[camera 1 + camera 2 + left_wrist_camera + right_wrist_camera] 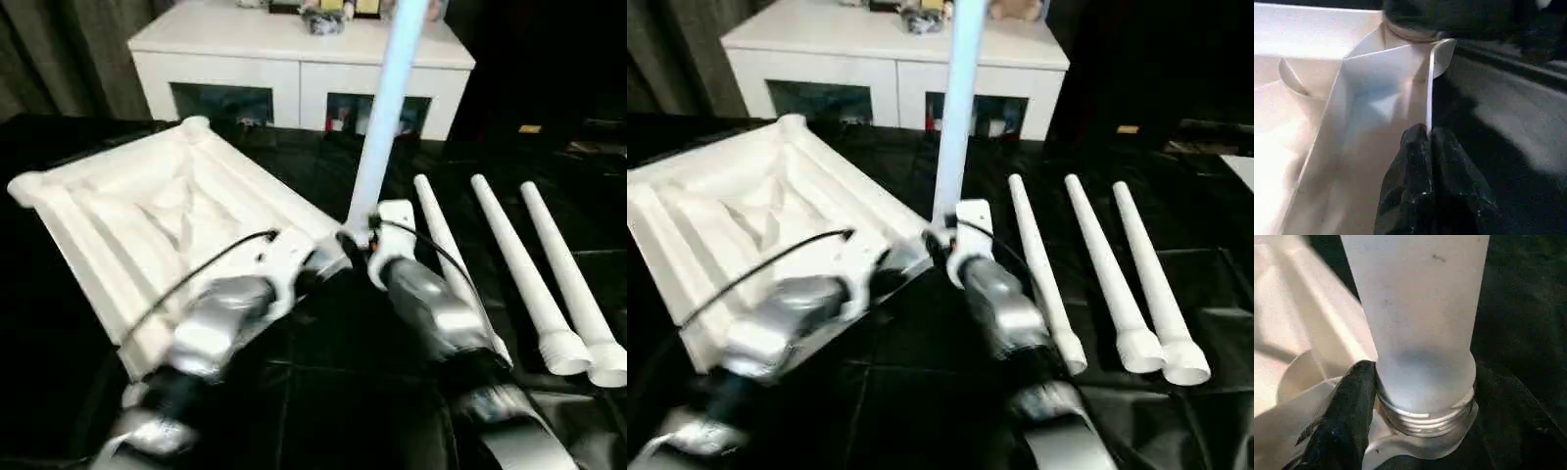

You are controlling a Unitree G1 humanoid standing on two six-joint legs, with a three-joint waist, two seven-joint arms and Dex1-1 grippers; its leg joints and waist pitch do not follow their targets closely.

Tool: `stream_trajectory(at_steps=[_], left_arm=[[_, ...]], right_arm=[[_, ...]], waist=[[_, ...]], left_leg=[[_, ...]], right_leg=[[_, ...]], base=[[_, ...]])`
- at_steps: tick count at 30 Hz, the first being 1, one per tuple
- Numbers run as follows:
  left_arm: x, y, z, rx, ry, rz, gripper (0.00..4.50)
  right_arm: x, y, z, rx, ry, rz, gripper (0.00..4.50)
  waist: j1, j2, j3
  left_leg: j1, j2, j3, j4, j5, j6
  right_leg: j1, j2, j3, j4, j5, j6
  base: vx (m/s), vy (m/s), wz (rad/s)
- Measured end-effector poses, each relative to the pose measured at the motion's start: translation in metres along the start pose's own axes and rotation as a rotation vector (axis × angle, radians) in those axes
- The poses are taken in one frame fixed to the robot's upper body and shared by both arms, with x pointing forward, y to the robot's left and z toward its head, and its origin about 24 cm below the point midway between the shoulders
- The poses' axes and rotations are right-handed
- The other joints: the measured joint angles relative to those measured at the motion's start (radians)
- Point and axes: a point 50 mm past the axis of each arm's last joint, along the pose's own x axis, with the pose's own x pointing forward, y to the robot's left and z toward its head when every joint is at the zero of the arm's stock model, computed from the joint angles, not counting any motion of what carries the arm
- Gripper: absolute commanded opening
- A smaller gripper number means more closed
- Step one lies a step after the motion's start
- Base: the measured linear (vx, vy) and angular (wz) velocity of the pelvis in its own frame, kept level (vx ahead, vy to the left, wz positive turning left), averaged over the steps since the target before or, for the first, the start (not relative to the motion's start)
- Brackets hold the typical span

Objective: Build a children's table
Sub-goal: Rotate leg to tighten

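1. Head views: bright light on the table top [147, 211] and upright leg [387, 108]; white surfaces are overexposed but the ribs still show.
2. The black work surface [323, 392] stays dim, with faint sheen.
3. Both forearms are smeared with blur.
4. Wrist views: soft focus; glare on the white plastic.

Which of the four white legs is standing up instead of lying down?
The long round white plastic leg at the near corner of the ribbed white table top stands upright, its threaded end in the socket. The three other legs lie flat on the black work surface beside it.
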Motion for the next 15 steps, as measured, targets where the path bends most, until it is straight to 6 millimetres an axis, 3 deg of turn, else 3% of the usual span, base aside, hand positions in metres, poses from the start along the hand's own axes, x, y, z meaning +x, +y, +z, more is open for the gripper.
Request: stream_trajectory(at_steps=[2,3,11,15], left_arm=[[0.0,0.0,0.001,0.014,0.003,0.009,0.0],[-0.001,0.001,0.001,0.021,0.003,0.012,0.0],[-0.008,0.009,0.0,0.094,0.014,0.004,0.0],[-0.023,0.014,-0.006,0.185,0.009,-0.055,0.0]], right_arm=[[0.002,0.001,0.0,0.008,-0.008,0.001,2.71],[0.002,0.002,0.0,0.016,-0.013,0.006,3.06],[0.0,0.001,-0.003,0.03,-0.051,0.079,3.85],[-0.016,-0.011,-0.003,-0.024,-0.062,0.181,4.18]], waist=[[0.0,-0.002,-0.002],[0.0,-0.003,-0.002],[-0.005,-0.002,-0.001],[0.001,-0.002,0.001]], left_leg=[[0.0,0.0,0.0,0.0,0.0,0.0],[-0.001,0.0,0.0,0.0,0.0,0.0],[-0.003,0.001,0.0,-0.002,0.0,0.0],[-0.004,0.002,-0.001,-0.004,0.0,0.0]], right_leg=[[0.0,0.0,0.0,0.0,-0.001,0.002],[0.0,0.0,0.0,0.0,-0.001,0.002],[-0.004,0.001,0.0,-0.001,-0.001,0.002],[-0.005,0.002,-0.002,-0.003,-0.003,0.004]], base=[[0.0,0.0,0.0],[0.0,0.0,0.0],[0.0,0.0,0.0],[0.0,0.0,0.0]])
